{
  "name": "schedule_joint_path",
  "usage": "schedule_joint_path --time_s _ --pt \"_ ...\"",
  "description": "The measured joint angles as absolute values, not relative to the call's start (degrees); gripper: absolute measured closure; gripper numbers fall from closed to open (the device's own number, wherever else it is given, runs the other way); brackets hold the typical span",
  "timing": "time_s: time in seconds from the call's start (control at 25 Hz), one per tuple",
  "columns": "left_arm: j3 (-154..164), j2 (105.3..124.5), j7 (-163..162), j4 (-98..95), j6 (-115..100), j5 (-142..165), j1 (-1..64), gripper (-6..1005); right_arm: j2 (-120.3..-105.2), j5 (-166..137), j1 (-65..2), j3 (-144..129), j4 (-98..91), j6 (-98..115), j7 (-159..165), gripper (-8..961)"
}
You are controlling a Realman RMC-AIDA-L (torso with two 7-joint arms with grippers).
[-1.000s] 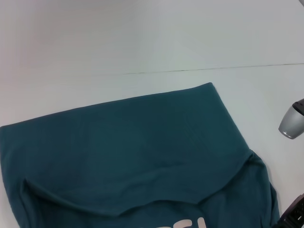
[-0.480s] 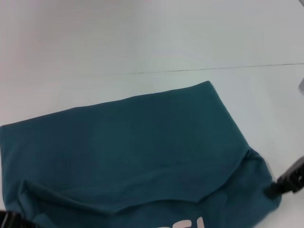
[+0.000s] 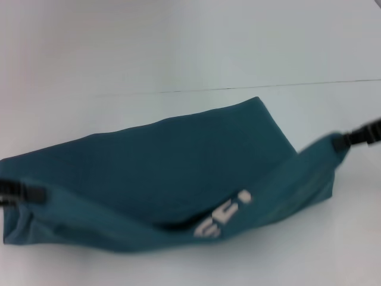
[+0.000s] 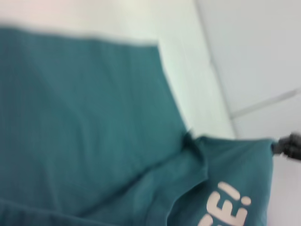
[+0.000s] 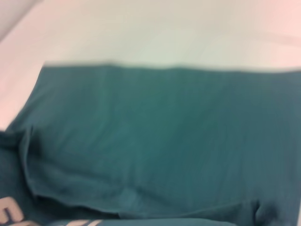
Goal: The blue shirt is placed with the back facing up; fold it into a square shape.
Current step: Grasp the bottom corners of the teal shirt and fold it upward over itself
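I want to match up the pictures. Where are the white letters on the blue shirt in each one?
Head view: the white letters sit low and middle, on the lifted near fold of the blue shirt.
Left wrist view: the letters are at the bottom right.
Right wrist view: the letters peek in at the bottom left corner.
Shared landmark: the shirt's straight far edge against the white table.

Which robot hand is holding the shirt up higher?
The right gripper, pinching the blue shirt corner higher in the head view than the left gripper does.
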State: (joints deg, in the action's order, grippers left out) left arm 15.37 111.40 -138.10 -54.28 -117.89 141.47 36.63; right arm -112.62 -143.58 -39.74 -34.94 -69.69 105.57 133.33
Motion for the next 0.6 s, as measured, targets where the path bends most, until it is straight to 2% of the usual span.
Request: schedule_joint_path --time_s 0.16,0.24,0.6 --pt "11.76 111.10 -138.34 -53.84 -111.52 138.90 36.75 881 -112.38 -143.17 -41.35 -34.59 -66.91 98.43 134.49 893" --pt "11.63 111.35 -138.45 -52.76 -106.43 137.34 36.22 881 -112.73 -143.17 -42.00 -35.37 -64.96 93.30 134.75 893" --pt "14.30 113.11 -135.09 -47.95 -89.96 135.92 36.47 880 -115.92 -143.03 -44.96 -40.65 -54.25 71.83 134.98 889"
